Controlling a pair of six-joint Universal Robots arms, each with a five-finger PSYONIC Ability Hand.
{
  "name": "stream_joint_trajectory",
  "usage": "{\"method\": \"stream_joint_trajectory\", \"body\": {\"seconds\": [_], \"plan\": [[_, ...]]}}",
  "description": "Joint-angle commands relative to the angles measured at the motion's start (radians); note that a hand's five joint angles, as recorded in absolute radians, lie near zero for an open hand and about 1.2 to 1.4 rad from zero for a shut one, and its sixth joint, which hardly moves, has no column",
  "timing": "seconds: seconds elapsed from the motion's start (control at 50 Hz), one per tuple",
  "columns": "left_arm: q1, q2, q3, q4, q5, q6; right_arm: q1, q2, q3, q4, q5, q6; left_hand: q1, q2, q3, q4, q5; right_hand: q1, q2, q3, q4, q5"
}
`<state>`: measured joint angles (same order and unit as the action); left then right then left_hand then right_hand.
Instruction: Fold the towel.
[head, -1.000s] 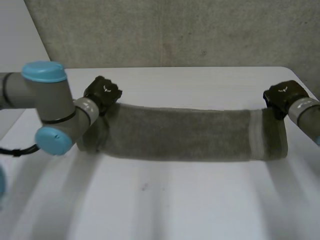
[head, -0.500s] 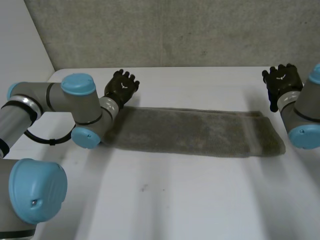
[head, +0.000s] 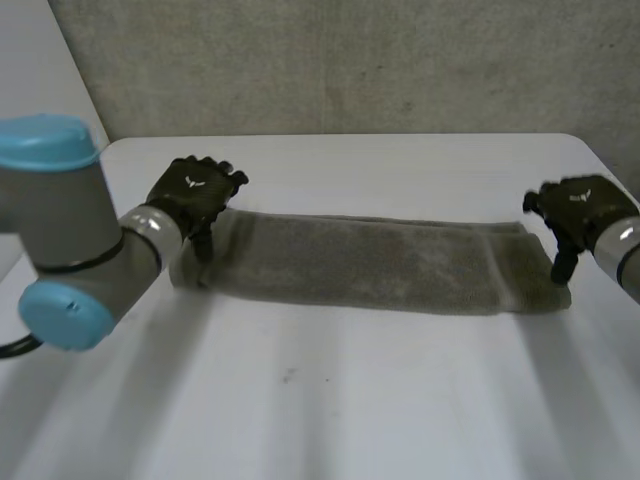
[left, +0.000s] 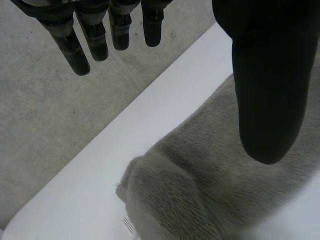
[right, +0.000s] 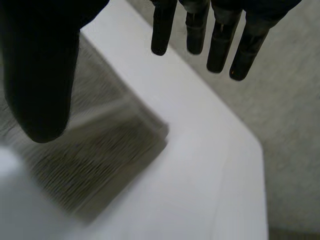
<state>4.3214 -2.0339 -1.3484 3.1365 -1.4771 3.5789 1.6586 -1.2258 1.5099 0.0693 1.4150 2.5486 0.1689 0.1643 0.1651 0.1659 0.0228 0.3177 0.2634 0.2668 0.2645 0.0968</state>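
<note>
The towel (head: 370, 262) lies on the bench (head: 350, 400) as a long folded strip. The left hand (head: 190, 190) is at its left end and the right hand (head: 575, 205) at its right end. Both are spread and hold nothing, likely ready to grab both ends together.

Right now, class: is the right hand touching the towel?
Cannot tell: in the right wrist view the right hand overlaps the towel with its thumb; depth unclear.

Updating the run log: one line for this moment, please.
towel: long folded strip, flat on table | left hand: open, at one end | right hand: open, at other end
</note>
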Motion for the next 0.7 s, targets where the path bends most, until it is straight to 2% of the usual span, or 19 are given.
{"method": "stream_joint_trajectory", "body": {"seconds": [0.02, 0.1, 0.14, 0.2, 0.3, 0.48, 0.54, 0.56, 0.58, 0.6, 0.62, 0.7], "plan": [[0.007, 0.119, -0.228, 0.118, 0.0, -0.023, -0.046, 0.0, 0.13, -0.067, -0.062, 0.001, 0.006, 0.01, 0.009, 0.009, -0.023, 0.193, 0.247, 0.244, 0.246, 0.239], [0.007, 0.146, -0.287, 0.158, -0.002, -0.023, -0.068, 0.014, 0.179, -0.148, -0.087, 0.002, 0.006, 0.01, 0.009, 0.009, -0.023, 0.237, 0.291, 0.288, 0.29, 0.283], [0.009, 0.165, -0.333, 0.198, -0.002, -0.025, -0.076, 0.058, 0.208, -0.233, -0.102, 0.002, 0.006, 0.01, 0.009, 0.009, -0.023, 0.307, 0.361, 0.358, 0.36, 0.353], [0.012, 0.173, -0.35, 0.217, -0.002, -0.026, -0.077, 0.103, 0.213, -0.276, -0.108, -0.002, 0.006, 0.01, 0.009, 0.009, -0.023, 0.346, 0.4, 0.396, 0.399, 0.392], [0.021, 0.179, -0.393, 0.272, -0.003, -0.049, -0.08, 0.15, 0.197, -0.299, -0.11, -0.01, 0.006, 0.01, 0.009, 0.009, -0.023, 0.445, 0.5, 0.496, 0.498, 0.492], [0.024, 0.179, -0.402, 0.283, -0.003, -0.078, -0.085, 0.201, 0.167, -0.31, -0.11, -0.013, 0.006, 0.01, 0.009, 0.009, -0.023, 0.478, 0.532, 0.529, 0.531, 0.524], [0.023, 0.179, -0.402, 0.284, -0.002, -0.078, -0.085, 0.215, 0.159, -0.318, -0.11, -0.014, 0.006, 0.01, 0.009, 0.009, -0.023, 0.592, 0.647, 0.643, 0.645, 0.639], [0.023, 0.179, -0.402, 0.284, -0.002, -0.08, -0.085, 0.222, 0.154, -0.324, -0.11, -0.014, 0.006, 0.01, 0.009, 0.009, -0.023, 0.714, 0.769, 0.765, 0.767, 0.761], [0.023, 0.179, -0.402, 0.284, -0.002, -0.08, -0.086, 0.229, 0.148, -0.332, -0.11, -0.014, 0.006, 0.01, 0.009, 0.009, -0.023, 0.948, 1.002, 0.999, 1.001, 0.994], [0.023, 0.179, -0.402, 0.284, -0.003, -0.08, -0.086, 0.229, 0.148, -0.332, -0.11, -0.014, 0.006, 0.01, 0.009, 0.009, -0.023, 0.95, 1.005, 1.001, 1.004, 0.997], [0.023, 0.179, -0.403, 0.284, -0.003, -0.08, -0.091, 0.233, 0.141, -0.339, -0.1, -0.016, 0.006, 0.01, 0.009, 0.009, -0.023, 1.077, 1.132, 1.128, 1.13, 1.124], [0.021, 0.179, -0.406, 0.284, -0.003, -0.08, -0.114, 0.229, 0.128, -0.352, -0.087, -0.016, 0.006, 0.01, 0.009, 0.009, -0.023, 1.079, 1.133, 1.129, 1.132, 1.125]]}}
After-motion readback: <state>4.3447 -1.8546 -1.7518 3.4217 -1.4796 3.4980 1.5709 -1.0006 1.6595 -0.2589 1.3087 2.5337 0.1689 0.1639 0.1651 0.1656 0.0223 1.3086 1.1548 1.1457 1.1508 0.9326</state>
